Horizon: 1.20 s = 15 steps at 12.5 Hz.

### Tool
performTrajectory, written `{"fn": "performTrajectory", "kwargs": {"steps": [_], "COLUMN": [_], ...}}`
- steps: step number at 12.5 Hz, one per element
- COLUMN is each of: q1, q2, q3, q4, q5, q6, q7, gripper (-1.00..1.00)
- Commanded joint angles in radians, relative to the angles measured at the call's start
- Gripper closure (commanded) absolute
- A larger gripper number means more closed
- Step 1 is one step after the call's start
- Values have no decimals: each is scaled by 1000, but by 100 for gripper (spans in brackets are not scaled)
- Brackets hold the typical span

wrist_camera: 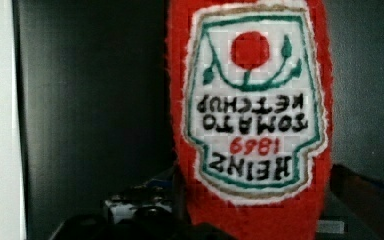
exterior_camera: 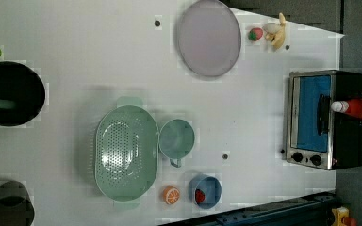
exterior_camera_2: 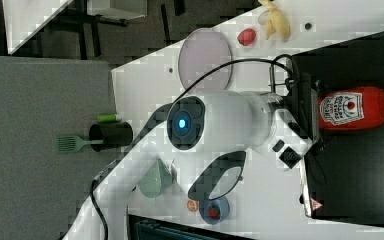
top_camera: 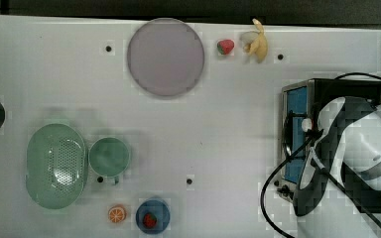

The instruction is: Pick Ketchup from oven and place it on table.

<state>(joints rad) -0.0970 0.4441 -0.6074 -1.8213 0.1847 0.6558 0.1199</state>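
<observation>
Red and soft-looking, the Ketchup [exterior_camera_2: 355,108] lies flat on top of the black oven [exterior_camera_2: 360,170], at the right side of the right view. In the left view we see its white cap poking out over the oven's blue glass door. The gripper [exterior_camera_2: 314,112] sits just beside the cap end of the bottle, its fingers nearly wide open, but we cannot tell whether it has hold of anything. The white table [top_camera: 218,129] also holds a lilac plate [top_camera: 165,57] near the top edge of the top view.
</observation>
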Motion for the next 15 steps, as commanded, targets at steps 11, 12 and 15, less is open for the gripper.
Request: {"fn": "performTrajectory", "kwargs": {"steps": [11,12,15], "q1": [30,51,118], "q2": [-182,-205,-283], "q3": [-1,13,101], "q4": [205,225,249], "q5": [-86,-140,-156], "q6": [-270,-310,-415], "q7": [-2,-14,-22], "gripper": [-27,-27,-27]}}
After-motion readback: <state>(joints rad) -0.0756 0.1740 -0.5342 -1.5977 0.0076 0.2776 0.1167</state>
